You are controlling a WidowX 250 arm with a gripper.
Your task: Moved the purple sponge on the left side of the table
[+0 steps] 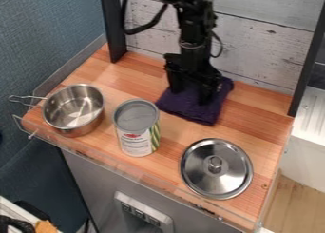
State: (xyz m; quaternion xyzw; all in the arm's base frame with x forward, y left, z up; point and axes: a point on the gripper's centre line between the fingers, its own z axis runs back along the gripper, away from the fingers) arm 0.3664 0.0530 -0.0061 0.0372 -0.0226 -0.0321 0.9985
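The gripper (190,92) is at the back of the table, pointing down over a dark purple cloth (202,112), which looks like a folded cloth rather than a sponge. Its fingers stand apart, low over the cloth's upper part, and hide some of it. Whether the fingertips touch the cloth I cannot tell. The cloth lies flat on the wooden table (171,132), right of its middle and near the back wall.
A steel pot (74,108) stands at the left with its handle past the table edge. An upright can (136,127) is at centre front, left of the cloth. A steel lid (215,169) lies at front right. Dark posts flank the back, and a clear rail lines the front.
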